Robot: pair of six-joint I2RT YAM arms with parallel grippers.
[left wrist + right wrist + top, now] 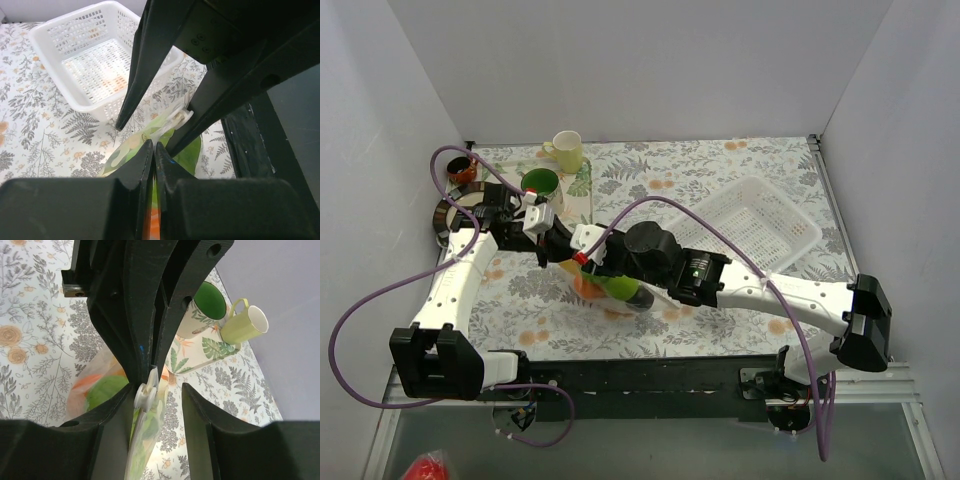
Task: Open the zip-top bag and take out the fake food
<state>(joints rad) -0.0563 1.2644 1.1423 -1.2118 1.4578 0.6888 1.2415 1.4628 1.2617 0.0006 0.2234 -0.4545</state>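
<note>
The zip-top bag (pixel 605 292) hangs over the table, with green fake food (pixel 623 290) and orange fake food (pixel 587 288) inside. My left gripper (pixel 563 252) is shut on the bag's top edge, which shows between its jaws in the left wrist view (pixel 154 146). My right gripper (pixel 592 262) is open around the same edge. In the right wrist view (pixel 159 390) the white zipper slider (pixel 145 396) sits between its jaws, against the left finger. The bag (pixel 145 440) hangs below the slider, with green food (pixel 105 392) behind it. The slider also shows in the left wrist view (pixel 179 118).
A white slotted basket (pixel 760 225) stands at the right, and shows in the left wrist view (pixel 95 65). A cream mug (pixel 567 150) and a green-lined mug (pixel 540 183) stand at the back left on a leaf-print mat. A dark-rimmed plate (pixel 445 215) lies at the left edge.
</note>
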